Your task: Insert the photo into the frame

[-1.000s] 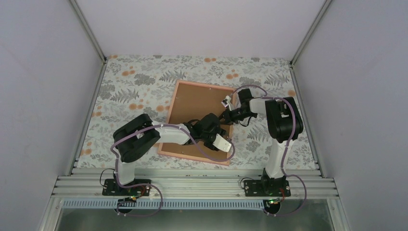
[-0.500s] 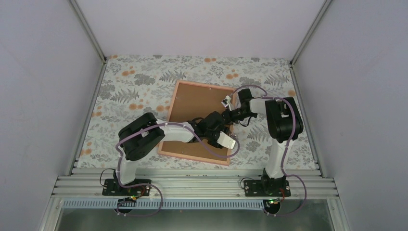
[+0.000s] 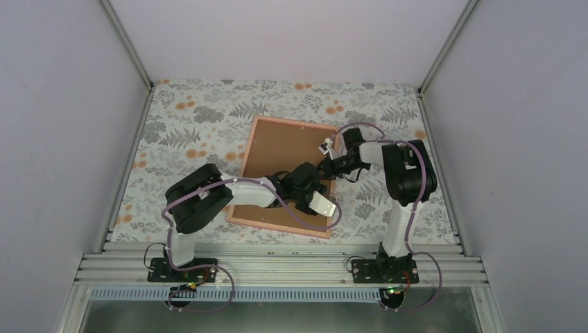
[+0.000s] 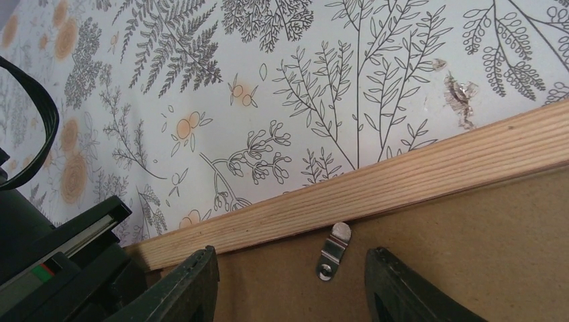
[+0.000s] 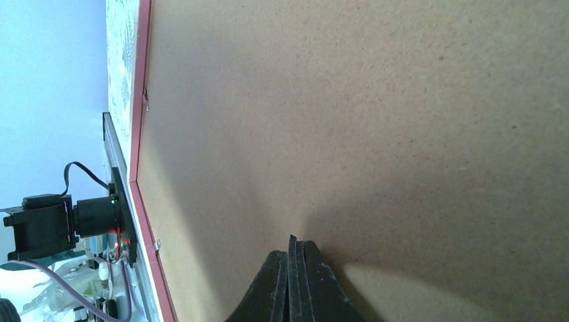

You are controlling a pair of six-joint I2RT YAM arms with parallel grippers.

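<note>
Frame point(image 3: 274, 225) lies back-up, long axis near-far, slightly skewed. Left gripper point(image 4: 290, 255) jaws spread astride clip point(image 4: 333, 251) by its right rail. Right gripper point(image 5: 292, 245) jaws pressed together, tips at backing board point(image 5: 402, 100).

- The frame point(image 3: 277, 226) lies flat on the table point(image 3: 194, 118), about mid-table, turned a little askew.
- A board point(image 3: 277, 156) lies inside the frame and fills it.
- A clip point(image 4: 333, 251) sits on the board, right against the inner edge of the frame's right side.
- The left gripper point(image 4: 292, 258) hangs over the board just inside that right side, with the clip between its fingers.
- The right gripper point(image 5: 292, 245) has its tip at the board, just behind the left gripper.
</note>
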